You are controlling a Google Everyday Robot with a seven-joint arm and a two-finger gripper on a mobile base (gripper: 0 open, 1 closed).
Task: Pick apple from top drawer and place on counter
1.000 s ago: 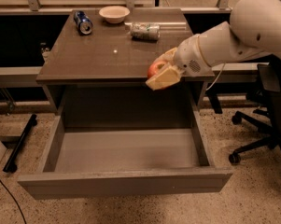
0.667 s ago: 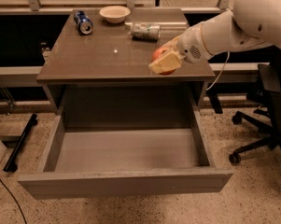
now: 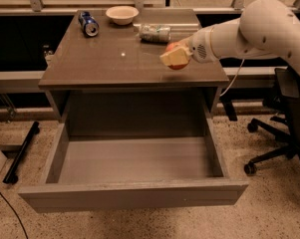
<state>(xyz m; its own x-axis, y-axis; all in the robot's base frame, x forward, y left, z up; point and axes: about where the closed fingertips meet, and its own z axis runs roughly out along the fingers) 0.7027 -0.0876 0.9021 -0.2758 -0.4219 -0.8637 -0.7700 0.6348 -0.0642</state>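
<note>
My gripper (image 3: 173,58) reaches in from the right on a white arm and is shut on the apple (image 3: 174,48), a small red-orange fruit showing between the pale fingers (image 3: 170,59). It holds the apple just above the right part of the counter (image 3: 109,59), a glossy brown-grey top. The top drawer (image 3: 134,158) is pulled fully open below the counter, and its smooth grey floor holds nothing.
On the counter's far side lie a blue can (image 3: 88,23), a cream bowl (image 3: 122,15) and a crushed silver-green can (image 3: 155,33). A black office chair (image 3: 284,118) stands at the right. A black bar (image 3: 21,152) lies on the floor at the left.
My gripper has carried the apple back from the counter's front right edge to above the counter's right part.
</note>
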